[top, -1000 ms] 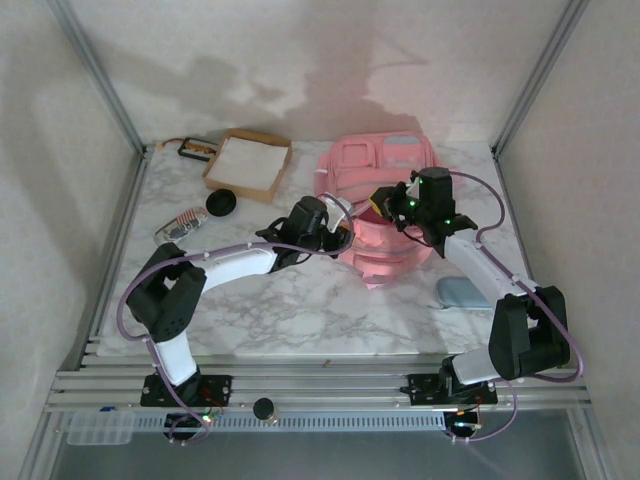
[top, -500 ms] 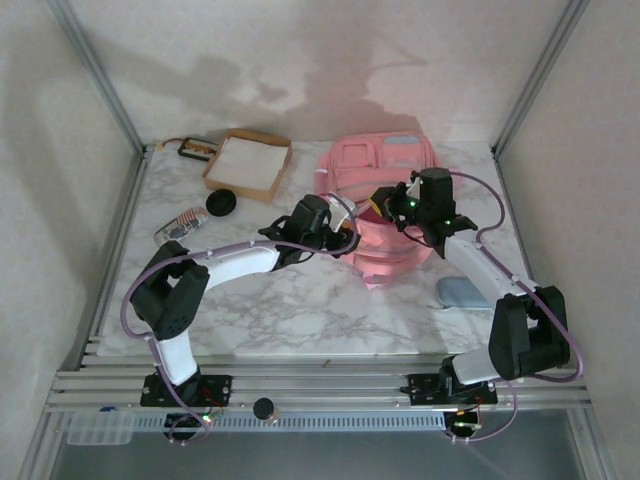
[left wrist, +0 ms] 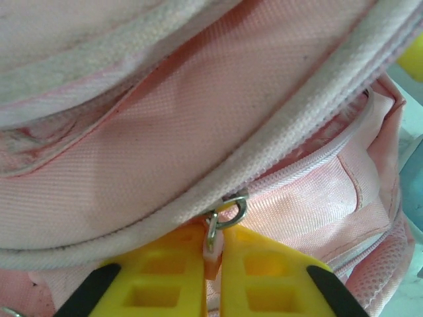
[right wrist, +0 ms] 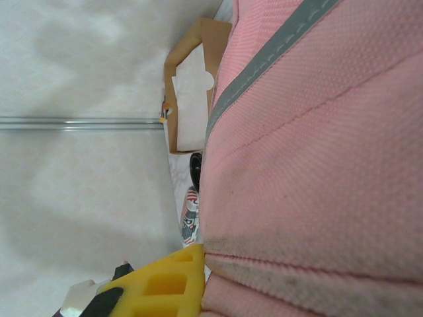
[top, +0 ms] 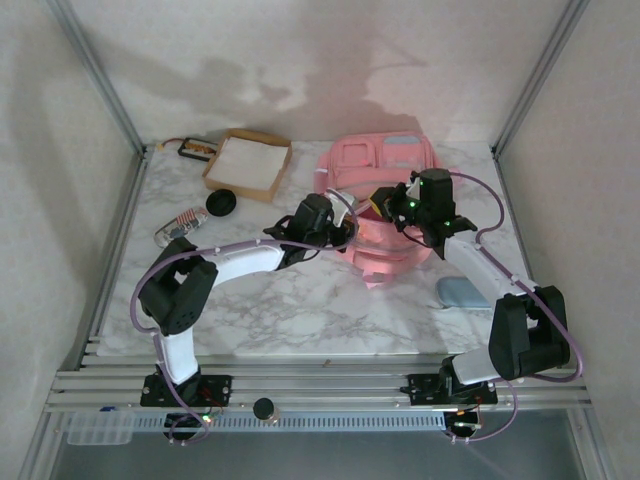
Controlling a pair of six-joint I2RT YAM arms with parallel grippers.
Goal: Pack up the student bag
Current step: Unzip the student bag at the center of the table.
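Two tools meet at the student bag [top: 385,160], which lies on the counter [top: 280,300] right at their tips. The left tool [left wrist: 213,259] is clamped on the pink zip pull [left wrist: 212,247]. The right tool [top: 385,200] is pinched shut on bag fabric just opposite. Unzipping looks to be the step in hand; next, draw the pull along its track against the right tool's hold.

A white marble-patterned table [top: 300,305] stood inside pale, textured walls [top: 250,40] — aluminium posts [top: 97,75] rose at the two back corners. Soft grey shadows [top: 215,75], perhaps from overhead light, lay across the rear wall.
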